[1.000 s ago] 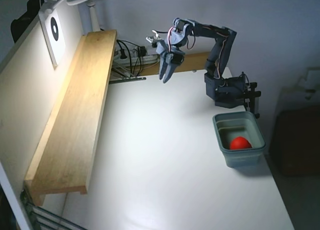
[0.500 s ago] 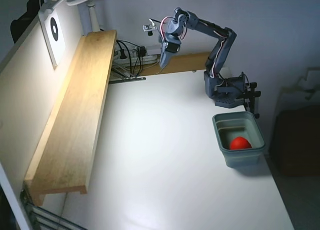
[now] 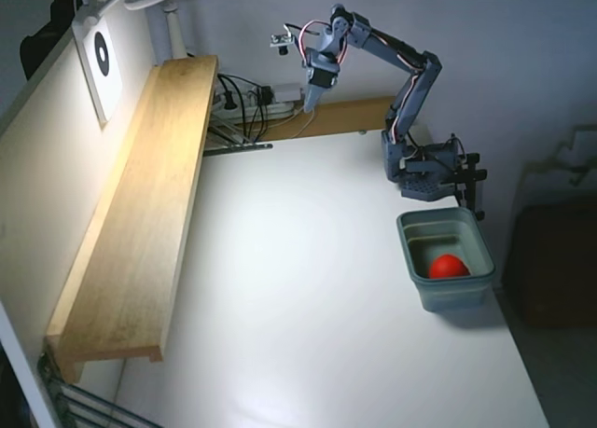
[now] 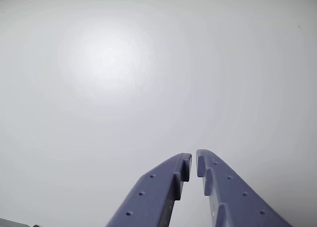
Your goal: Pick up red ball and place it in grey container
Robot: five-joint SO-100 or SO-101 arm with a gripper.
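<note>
Sitting inside the grey container (image 3: 476,251), the red ball (image 3: 449,266) rests toward its near end. Gripper (image 3: 309,105) hangs high over the far edge of the table (image 3: 298,288), well apart from the container; fingers (image 4: 163,187) nearly closed, thin gap only, holding nothing.

Ball (image 3: 448,266) in container (image 3: 411,260) — right of table (image 3: 298,297), before the arm's base (image 3: 424,172)
</note>
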